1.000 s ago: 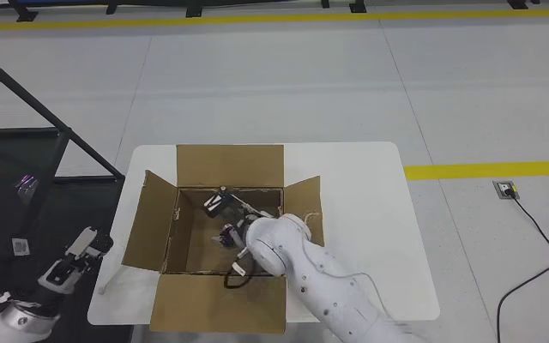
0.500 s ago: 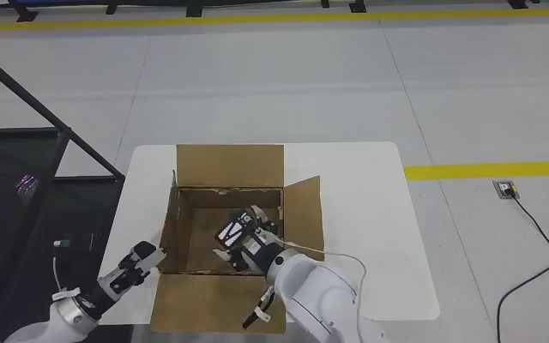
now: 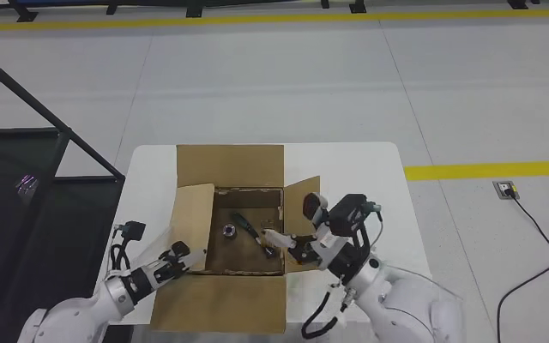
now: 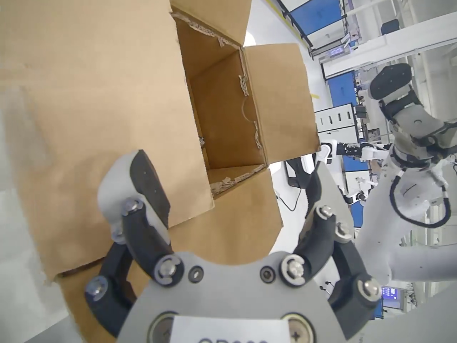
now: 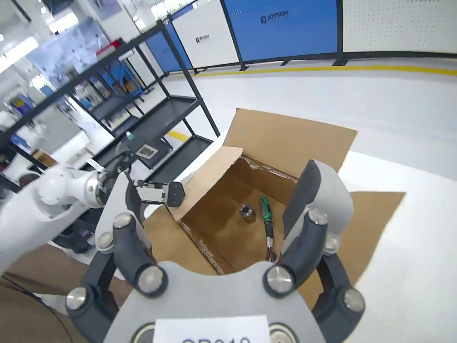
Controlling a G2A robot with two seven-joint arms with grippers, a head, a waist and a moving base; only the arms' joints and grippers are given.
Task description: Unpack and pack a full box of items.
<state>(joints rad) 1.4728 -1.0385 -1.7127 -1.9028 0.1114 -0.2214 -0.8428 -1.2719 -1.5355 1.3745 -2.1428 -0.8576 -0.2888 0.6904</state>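
Grey floor [image 3: 257, 77], yellow line [image 3: 467, 170], blk rack [image 5: 178, 155]

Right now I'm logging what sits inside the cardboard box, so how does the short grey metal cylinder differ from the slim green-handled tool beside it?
The short grey metal cylinder is stubby and stands on end with its hollowed top facing up; the slim green-handled tool is long and lies flat. The cylinder is bare metal all over; the tool has a green-and-black grip and a metal shaft. Both rest side by side on the floor of the brown cardboard box.

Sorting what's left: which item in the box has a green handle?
The ratchet wrench, long with a green handle; the metal socket beside it is a short cylinder.
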